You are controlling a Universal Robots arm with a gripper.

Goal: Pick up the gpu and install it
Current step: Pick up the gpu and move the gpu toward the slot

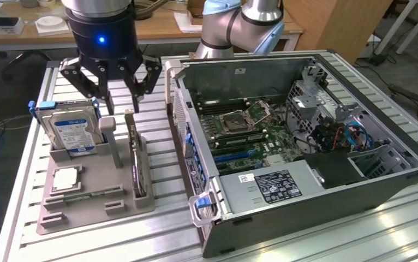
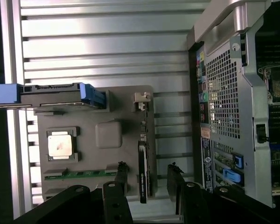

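End effector point(image 1: 121, 102) spread above gpu point(image 1: 137, 166): thin dark card, edge-up in grey holder point(image 1: 93, 215).

table point(image 1: 158, 229): ribbed metal, brushed sheen | holder point(image 1: 85, 213): smooth matt grey plastic | case point(image 1: 238, 71): dull sheet metal, perforated rear | drive point(image 1: 74, 128): shiny metal, glossy label, blue plastic rails | gpu point(image 1: 137, 164): matt black edge | hand point(image 1: 121, 109): black, semi-gloss

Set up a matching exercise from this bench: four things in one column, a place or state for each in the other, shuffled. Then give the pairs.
1 gpu
2 hard drive
3 processor chip
4 gripper

A open, above the grey holder
B flat in a square recess
C upright, blue label facing out
D on edge in a narrow slot

Pairs: 1-D, 2-C, 3-B, 4-A
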